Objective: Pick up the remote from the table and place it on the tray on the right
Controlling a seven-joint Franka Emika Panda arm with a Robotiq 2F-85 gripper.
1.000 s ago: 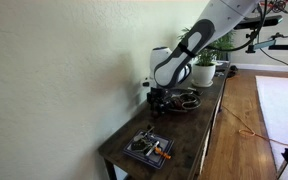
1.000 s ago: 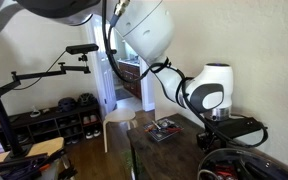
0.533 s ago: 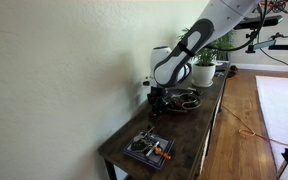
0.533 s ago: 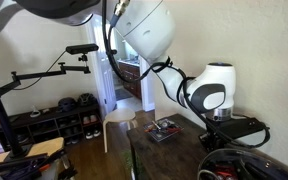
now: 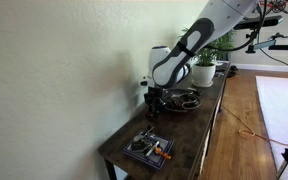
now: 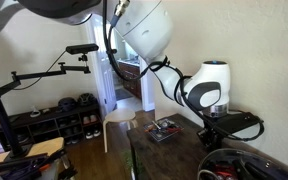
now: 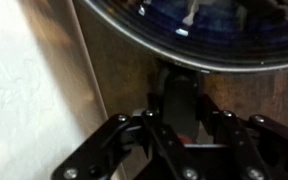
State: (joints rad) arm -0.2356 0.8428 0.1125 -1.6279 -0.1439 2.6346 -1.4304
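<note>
Remote (image 7: 181, 92): dark and slim, located over the brown worktop (image 7: 114, 70) close to the pale wall (image 7: 24, 80). The wrist view does not show whether it rests on the surface or is lifted clear.

Orientation: in the wrist view its long axis runs top to bottom, roughly along the wall. The far end points at the rim of a round dark dish (image 7: 184, 30) and lies just beside it. The near end lies between the fingers (image 7: 142, 135).

Fingers: partly apart, one on each side of the remote and close to its long edges. The view is dark and blurred, so I cannot tell whether they are touching it.

In an exterior view the arm (image 5: 184, 50) reaches down to mid-worktop beside the dish (image 5: 187, 100). A rectangular tray (image 5: 147, 147) sits at the near end, well apart from the fingers, and holds small items, one of them orange. A potted plant stands at the far end.
</note>
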